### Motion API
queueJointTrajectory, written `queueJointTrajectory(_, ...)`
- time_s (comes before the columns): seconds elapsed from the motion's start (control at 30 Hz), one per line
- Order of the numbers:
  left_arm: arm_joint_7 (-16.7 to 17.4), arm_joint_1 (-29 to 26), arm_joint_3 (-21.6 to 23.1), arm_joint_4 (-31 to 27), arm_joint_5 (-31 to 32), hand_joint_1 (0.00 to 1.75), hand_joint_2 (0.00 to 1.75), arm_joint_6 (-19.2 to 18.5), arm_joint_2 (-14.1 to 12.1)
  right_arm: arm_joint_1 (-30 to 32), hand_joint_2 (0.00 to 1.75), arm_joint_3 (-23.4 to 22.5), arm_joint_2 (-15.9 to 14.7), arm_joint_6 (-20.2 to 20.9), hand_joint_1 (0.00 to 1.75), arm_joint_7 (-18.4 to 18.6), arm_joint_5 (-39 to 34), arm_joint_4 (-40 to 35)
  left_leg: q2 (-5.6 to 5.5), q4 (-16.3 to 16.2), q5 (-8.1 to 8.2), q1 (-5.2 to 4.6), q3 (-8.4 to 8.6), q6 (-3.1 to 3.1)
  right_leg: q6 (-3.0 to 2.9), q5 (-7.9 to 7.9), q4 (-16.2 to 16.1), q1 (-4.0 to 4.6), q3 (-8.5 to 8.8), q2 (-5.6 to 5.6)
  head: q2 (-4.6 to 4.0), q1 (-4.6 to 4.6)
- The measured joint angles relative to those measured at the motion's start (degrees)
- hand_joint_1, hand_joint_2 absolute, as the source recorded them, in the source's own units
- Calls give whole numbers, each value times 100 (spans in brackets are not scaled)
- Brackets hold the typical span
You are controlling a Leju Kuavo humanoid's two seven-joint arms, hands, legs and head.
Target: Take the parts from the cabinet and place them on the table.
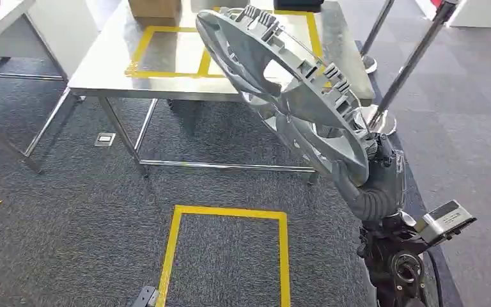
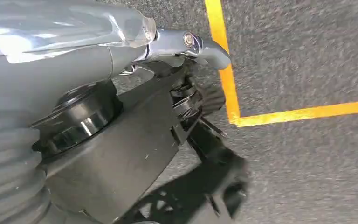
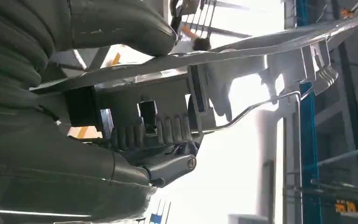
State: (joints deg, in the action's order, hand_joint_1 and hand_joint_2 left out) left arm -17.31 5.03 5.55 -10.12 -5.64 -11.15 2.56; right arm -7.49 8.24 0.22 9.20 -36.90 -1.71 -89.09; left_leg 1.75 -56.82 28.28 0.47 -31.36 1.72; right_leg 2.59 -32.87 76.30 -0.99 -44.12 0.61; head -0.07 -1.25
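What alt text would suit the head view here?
The robot's right hand holds a grey wheel cover up at a tilt in front of a steel table marked with yellow tape squares, on grey carpet.

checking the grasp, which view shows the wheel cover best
Head view: the whole grey wheel cover shows, tilted, gripped at its lower rim by the right hand. The right wrist view catches its rim and clips edge-on; the left wrist view shows floor.

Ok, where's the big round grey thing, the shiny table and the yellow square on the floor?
Wheel cover (image 1: 307,105), head view: on its ribbed back face.
Table (image 1: 112,73), head view: on bare metal top near the front edge.
Floor square (image 1: 230,212), head view: on its far tape line.
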Motion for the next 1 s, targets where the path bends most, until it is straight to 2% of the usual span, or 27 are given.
queueJointTrajectory(0.03, 0, 1, 0, 0, 0, 0, 175, 0, 2, -1, 175, -2, -2, 0, 175, 11, 4, 0, 78, 0, 3, 0, 1, 0, 3, 46, 28, -1, 0, -8, 0, 3)
queueJointTrajectory(0.07, 2, 5, 0, 0, 0, 0, 175, 0, 7, -6, 175, -7, -9, 0, 175, 15, 11, 0, 140, -1, 9, 0, 8, -5, -6, 192, -215, -1, 148, -22, 0, -4)
queueJointTrajectory(0.1, 4, 7, 0, -2, 0, 0, 175, 0, 20, -16, 175, -11, -11, 0, 175, 20, 13, 0, 204, -2, 19, 1, 21, -19, -22, 424, -724, 0, 427, -69, 0, 0)
queueJointTrajectory(0.13, 7, 8, 0, -2, 0, 0, 175, 0, 28, -26, 175, -9, -11, 0, 175, 20, 13, 0, 267, -5, 36, 1, 42, -33, -39, 646, -1310, 0, 751, -169, 0, 0)
queueJointTrajectory(0.17, 7, 8, 0, -2, 0, 0, 175, 0, 29, -36, 175, -9, -11, 0, 175, 20, 13, 0, 314, -13, 59, -28, 63, -69, -55, 680, -1814, 24, 1001, -496, 0, 0)
queueJointTrajectory(0.2, 7, 9, 0, -2, 0, 0, 175, 0, 31, -44, 175, -5, -11, 0, 175, 22, 15, 0, 364, -25, 79, -67, 45, -101, -120, 685, -1812, 44, 1030, -498, 0, 11)
queueJointTrajectory(0.23, 7, 10, 0, -2, 0, 0, 175, 0, 26, -48, 175, -7, -9, 0, 175, 22, 13, 0, 387, -28, 80, -67, 51, -112, -153, 694, -1804, 56, 1007, -395, 0, 18)
queueJointTrajectory(0.3, 9, 14, 0, -2, 0, 0, 175, 0, 26, -48, 175, -13, -20, 0, 175, 22, 18, 2, 503, -9, 80, -58, 77, -154, -195, 698, -1796, 77, 965, -285, 0, 15)
queueJointTrajectory(0.33, 9, 28, 0, -4, 0, 0, 175, 0, 28, -57, 175, -15, -22, 0, 175, 22, 20, 0, 562, -9, 103, -55, 89, -193, -238, 722, -1815, 47, 971, -217, 0, 15)
queueJointTrajectory(0.37, 9, 39, 0, -7, 0, 0, 175, 0, 24, -62, 175, -15, -20, 0, 175, 24, 22, -2, 380, -89, 200, -26, 41, -235, -267, 735, -1824, 15, 977, -161, 0, 15)
queueJointTrajectory(0.4, 9, 41, 0, -7, 0, 0, 175, 0, 24, -86, 175, -20, -15, 0, 175, 31, 22, 2, 103, -395, 410, -12, -79, -250, -305, 747, -1823, 6, 970, -113, 0, 40)
queueJointTrajectory(0.43, 15, 37, 0, -7, 0, 0, 175, 0, 24, -90, 175, -18, 0, 0, 175, 33, 31, 2, -61, -854, 641, -4, -291, -263, -319, 755, -1823, 2, 958, -51, 0, 44)
queueJointTrajectory(0.47, 28, 31, 0, -4, 2, 0, 175, -2, 20, -91, 175, -15, 13, 0, 175, 35, 37, 4, -136, -1348, 842, 0, -536, -270, -330, 762, -1821, 3, 943, 16, 0, 48)
queueJointTrajectory(0.5, 35, 21, 0, -4, 2, 0, 175, -2, 20, -90, 175, -15, 13, 0, 175, 35, 37, 4, -162, -1738, 954, 0, -741, -269, -336, 768, -1819, 7, 931, 85, 0, 48)
queueJointTrajectory(0.53, 35, 15, 0, -4, 2, 0, 175, -2, 15, -90, 175, -18, 13, -15, 175, 29, 39, 7, -171, -1887, 924, 0, -842, -263, -338, 771, -1818, 10, 928, 144, 0, 44)
queueJointTrajectory(0.57, 35, 15, 0, -4, 2, 0, 175, -2, 13, -89, 175, -20, 28, -51, 175, 9, 55, 7, -172, -1735, 766, 0, -794, -255, -340, 773, -1817, 10, 931, 164, 0, 48)
queueJointTrajectory(0.6, 33, 21, 0, -4, 9, 0, 175, 0, 11, -89, 175, -24, 46, -116, 175, -9, 107, 7, -173, -1331, 500, 0, -623, -244, -337, 775, -1814, 8, 938, 226, 0, 55)
queueJointTrajectory(0.63, 28, 27, 0, -4, 11, 0, 175, 0, 2, -89, 175, -24, 59, -164, 175, -15, 153, 7, -188, -735, 192, 1, -350, -227, -333, 777, -1812, 7, 950, 266, 0, 55)
queueJointTrajectory(0.67, 22, 34, 0, -4, 15, 0, 175, 0, -4, -89, 175, -24, 63, -210, 175, -17, 177, 4, -256, -245, -14, 3, -116, -198, -325, 777, -1811, 7, 957, 289, 0, 64)
queueJointTrajectory(0.7, 22, 43, 0, -4, 17, 0, 175, 0, -11, -89, 175, -29, 66, -245, 175, -22, 177, 4, -344, -57, 64, -7, -34, -186, -281, 775, -1792, 46, 938, 310, 0, 59)
queueJointTrajectory(0.8, 13, 40, -2, -4, 26, 0, 175, 0, -11, -70, 175, -53, 63, -313, 175, -39, 201, 4, -316, -72, 29, -44, -48, -147, -166, 822, -1821, 4, 899, 342, 0, 57)
queueJointTrajectory(0.83, 13, 43, -9, -4, 26, 0, 175, 0, -13, -68, 175, -61, 61, -324, 175, -41, 201, 2, -292, -30, -13, -19, -41, -89, -123, 836, -1835, 13, 897, 364, 0, 59)
queueJointTrajectory(0.87, 11, 52, -22, -4, 26, 0, 175, 0, -22, -53, 175, -66, 57, -326, 175, -44, 210, -2, -243, 3, -47, 8, -32, -43, -108, 770, -1757, 5, 853, 272, 0, 55)
queueJointTrajectory(0.9, 9, 51, -31, -4, 26, 0, 175, 0, -15, -61, 175, -66, 57, -326, 175, -46, 210, -4, -235, 4, -56, 13, -40, -12, -91, 598, -1534, 16, 746, 135, 0, 11)
queueJointTrajectory(0.93, 7, 44, -31, -4, 28, 0, 175, 0, -4, -57, 175, -64, 57, -326, 175, -50, 210, -4, -206, 3, -58, 12, -48, -8, -64, 343, -1068, 7, 544, 50, 0, 11)
queueJointTrajectory(0.97, 9, 30, -31, -4, 28, 0, 175, 0, -4, -51, 175, -64, 57, -326, 175, -50, 210, -2, -169, 2, -58, 10, -56, -7, -40, 108, -537, 5, 309, 15, 0, 15)
queueJointTrajectory(1.0, 7, 20, -35, -4, 28, 0, 175, 0, -9, -43, 175, -64, 57, -326, 175, -50, 210, -2, -138, -1, -58, 10, -62, -7, -21, -39, -110, 5, 120, 9, 0, 11)
